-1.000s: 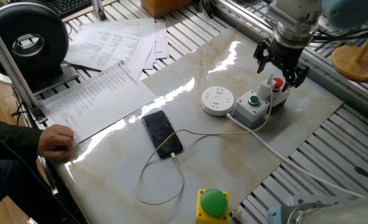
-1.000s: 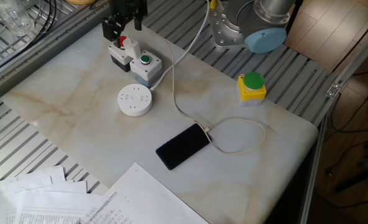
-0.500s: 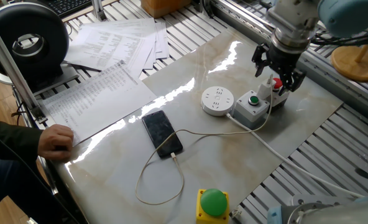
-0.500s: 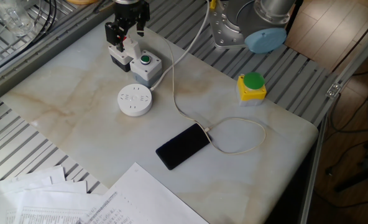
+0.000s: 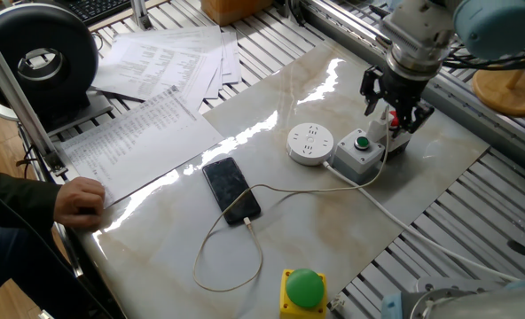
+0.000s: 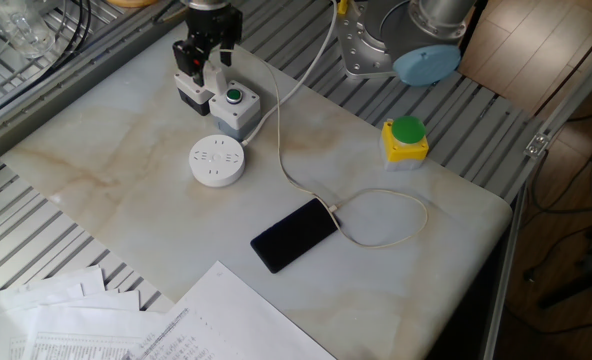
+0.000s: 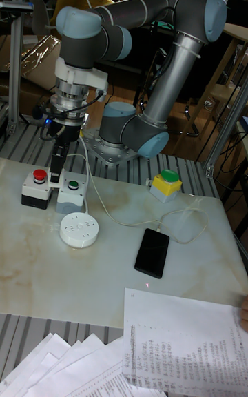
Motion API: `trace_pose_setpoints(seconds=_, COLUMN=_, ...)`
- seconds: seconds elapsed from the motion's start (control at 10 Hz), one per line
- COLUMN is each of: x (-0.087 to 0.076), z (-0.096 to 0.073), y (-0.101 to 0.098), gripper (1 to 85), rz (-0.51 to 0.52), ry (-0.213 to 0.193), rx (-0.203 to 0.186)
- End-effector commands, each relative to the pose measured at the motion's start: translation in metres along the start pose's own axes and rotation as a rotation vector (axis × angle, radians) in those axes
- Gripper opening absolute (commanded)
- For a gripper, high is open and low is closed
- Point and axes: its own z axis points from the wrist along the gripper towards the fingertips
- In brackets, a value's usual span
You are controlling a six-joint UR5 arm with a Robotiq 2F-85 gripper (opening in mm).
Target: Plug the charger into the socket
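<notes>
The charger [image 5: 381, 125] [image 6: 216, 78] [image 7: 58, 161] is a small white adapter standing upright between two grey button boxes. Its thin white cable [image 5: 291, 188] runs to a black smartphone [image 5: 231, 189] [image 6: 295, 235]. My gripper [image 5: 394, 112] [image 6: 206, 62] [image 7: 60, 142] hangs just above the charger, open, with one finger on each side of its top. The socket [image 5: 309, 143] [image 6: 216, 160] [image 7: 78, 229] is a round white puck lying flat beside the green-button box, its slots empty.
A grey box with a green button [image 5: 360, 152] and one with a red button [image 6: 189, 85] flank the charger. A yellow box with a big green button [image 5: 303, 291] sits at the table edge. Papers [image 5: 147, 124] and a person's hand [image 5: 78, 202] lie at one side.
My gripper has come down and shifted slightly toward the charger between the button boxes, its fingers now lower around the charger's top. Charger, socket and phone have not moved.
</notes>
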Motion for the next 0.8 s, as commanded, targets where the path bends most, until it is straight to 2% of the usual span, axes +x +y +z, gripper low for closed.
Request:
trace_pose_setpoints(seconds=0.0, x=-0.005, z=-0.002, y=-0.002, gripper=55.3, rz=0.001, ry=-0.025, rx=0.015)
trace_pose_setpoints(seconds=0.1, x=-0.004, z=-0.002, y=-0.006, gripper=41.3, rz=0.01, ry=-0.02, rx=0.031)
trace_pose_setpoints(seconds=0.2, x=0.0, z=-0.003, y=-0.005, gripper=23.0, rz=0.03, ry=-0.009, rx=0.033)
trace_pose_setpoints(seconds=0.3, x=0.005, z=-0.004, y=-0.005, gripper=1.0, rz=0.047, ry=0.009, rx=0.035)
trace_pose_setpoints(seconds=0.5, x=0.004, z=-0.008, y=0.001, gripper=1.0, rz=0.067, ry=0.004, rx=0.004)
trace_pose_setpoints(seconds=0.7, x=0.015, z=-0.025, y=-0.004, gripper=1.0, rz=0.079, ry=0.034, rx=-0.016)
